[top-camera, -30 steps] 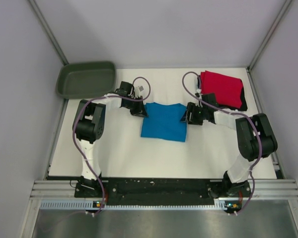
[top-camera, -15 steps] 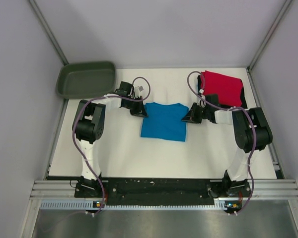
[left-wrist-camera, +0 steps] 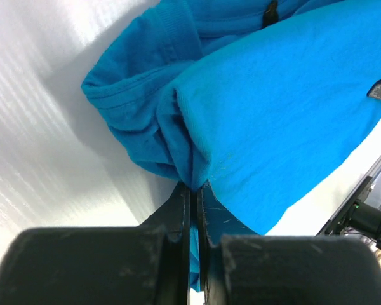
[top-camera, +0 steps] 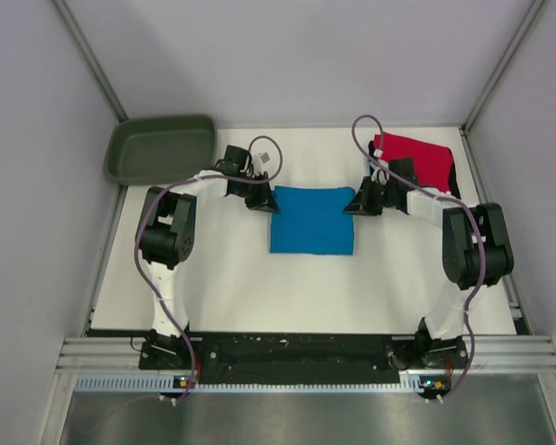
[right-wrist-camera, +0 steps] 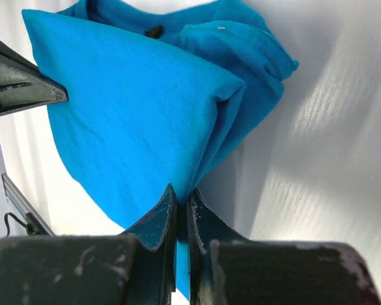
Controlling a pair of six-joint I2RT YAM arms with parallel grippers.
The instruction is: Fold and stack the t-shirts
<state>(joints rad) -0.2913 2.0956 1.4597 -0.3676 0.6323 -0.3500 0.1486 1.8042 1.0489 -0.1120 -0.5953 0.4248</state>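
A bright turquoise-blue t-shirt point(top-camera: 311, 219) lies as a rectangle in the middle of the white table. My left gripper point(top-camera: 265, 200) is shut on its upper left corner, and in the left wrist view blue cloth point(left-wrist-camera: 254, 108) is pinched between the fingertips point(left-wrist-camera: 194, 190). My right gripper point(top-camera: 358, 202) is shut on the upper right corner, the cloth point(right-wrist-camera: 133, 108) bunched at its fingertips point(right-wrist-camera: 181, 198). Both corners are lifted slightly. A folded red t-shirt point(top-camera: 415, 162) lies on a black one point(top-camera: 455, 192) at the back right.
A dark olive-green plastic tub point(top-camera: 160, 147) sits at the table's back left corner. Grey walls close in both sides. The arm bases stand on the black rail point(top-camera: 296, 354) at the near edge.
The right gripper has closed on the shirt's right corner. Both grippers moved toward the back with the upper edge, and the shirt now forms a neater rectangle, sleeves tucked.
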